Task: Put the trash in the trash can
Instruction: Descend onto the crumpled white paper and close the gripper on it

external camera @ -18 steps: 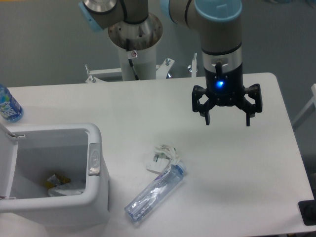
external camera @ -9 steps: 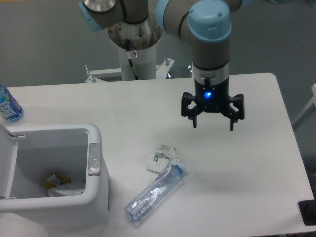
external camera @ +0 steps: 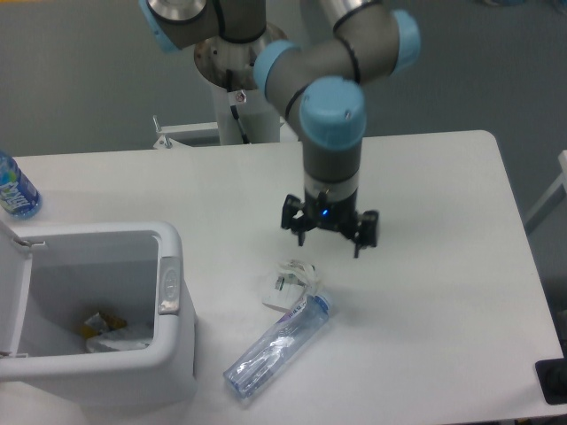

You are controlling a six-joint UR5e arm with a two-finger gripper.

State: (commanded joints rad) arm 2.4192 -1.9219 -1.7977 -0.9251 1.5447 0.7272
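A small crumpled white wrapper (external camera: 290, 282) lies on the white table (external camera: 443, 266). A crushed clear plastic bottle (external camera: 277, 344) lies just below it, slanting down to the left. The white trash can (external camera: 168, 336) stands at the front left with its lid open and some rubbish inside. My gripper (external camera: 329, 245) hangs open and empty above the table, a little up and to the right of the wrapper.
An intact blue-labelled water bottle (external camera: 15, 189) stands at the far left edge. The arm's base column (external camera: 244, 97) rises behind the table. A dark object (external camera: 554, 381) sits at the front right corner.
My gripper has moved left and down toward the wrapper, staying open. The wrapper, the bottle and the can have not moved.
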